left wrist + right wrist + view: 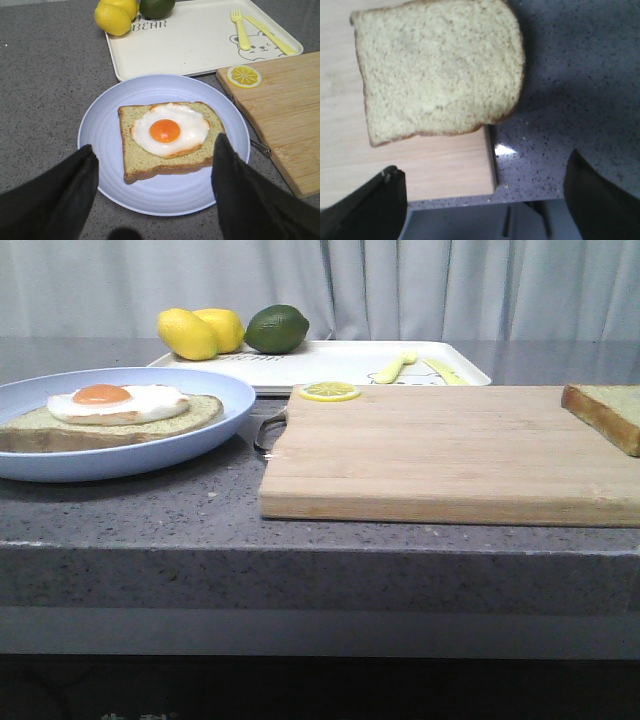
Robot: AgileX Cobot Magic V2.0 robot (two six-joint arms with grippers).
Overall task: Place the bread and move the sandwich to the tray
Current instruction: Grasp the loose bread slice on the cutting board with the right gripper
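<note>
The sandwich (120,410) (169,137), a bread slice topped with a fried egg, lies on a round pale-blue plate (225,390) (100,135) at the left of the counter. My left gripper (155,190) hovers open above the plate's near rim with nothing between its fingers. The plain bread (605,412) (440,70) lies on the right end of the wooden cutting board (440,450) (445,165), overhanging its edge. My right gripper (482,200) hangs open above the board's corner, short of the bread. The white tray (350,365) (190,45) sits behind the board.
Two lemons (200,332) (117,15) and an avocado (277,328) (156,7) rest on the tray's left end. A yellow fork (241,27) and knife (270,34) lie on its right end. A lemon slice (329,391) (244,76) sits on the board's far corner.
</note>
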